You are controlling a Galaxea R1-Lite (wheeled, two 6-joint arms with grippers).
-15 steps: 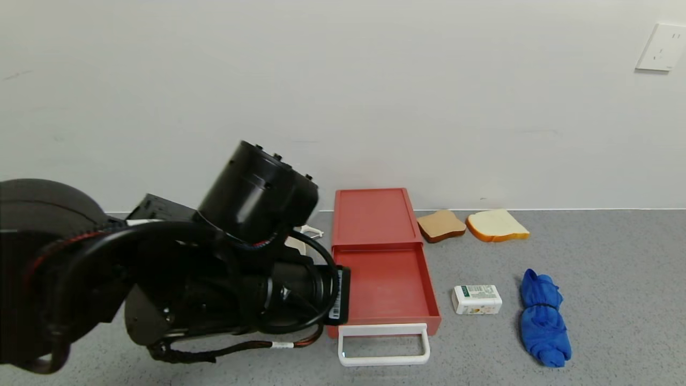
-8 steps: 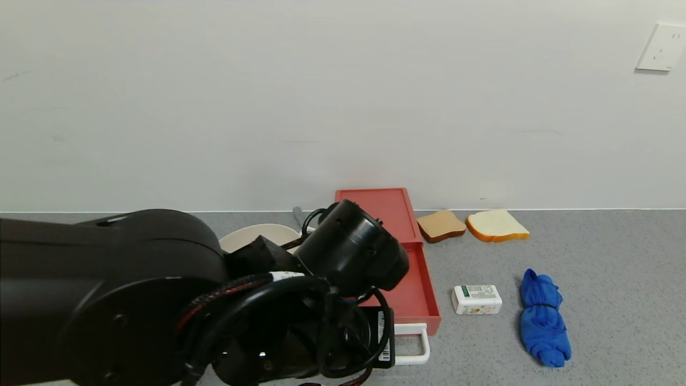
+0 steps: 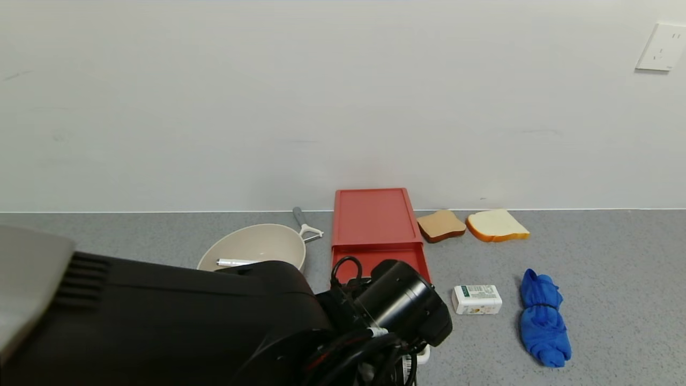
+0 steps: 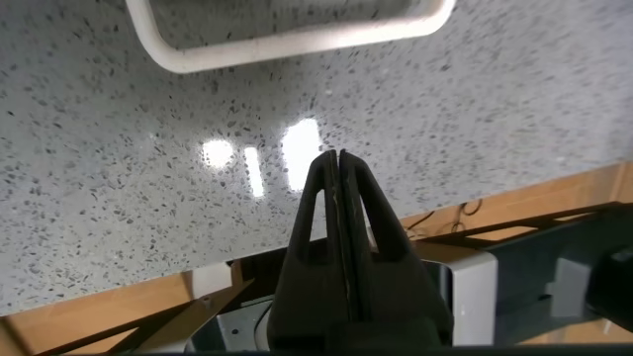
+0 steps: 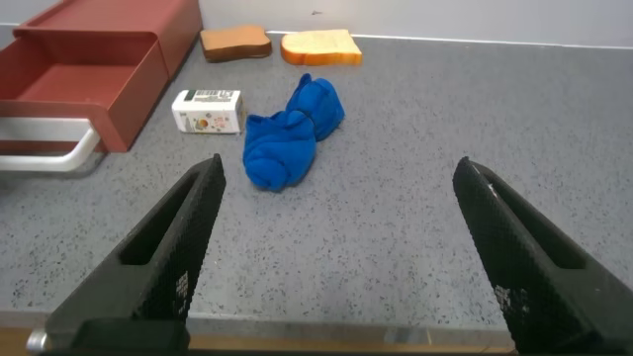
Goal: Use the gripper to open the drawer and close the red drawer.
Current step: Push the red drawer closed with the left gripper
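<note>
My left gripper (image 4: 338, 163) has its fingers pressed flat together, holding nothing, above bare grey counter (image 4: 119, 198). The drawer's white loop handle (image 4: 297, 38) lies just ahead of my fingertips, not touching them. From the head view my left arm (image 3: 396, 303) covers the front of the red drawer (image 3: 375, 230), whose tray is pulled out. Left of it sits a beige bowl (image 3: 252, 249). My right gripper (image 5: 336, 257) is spread wide, empty; beyond it lie the drawer, a white box (image 5: 207, 111) and a blue cloth (image 5: 292, 133).
</note>
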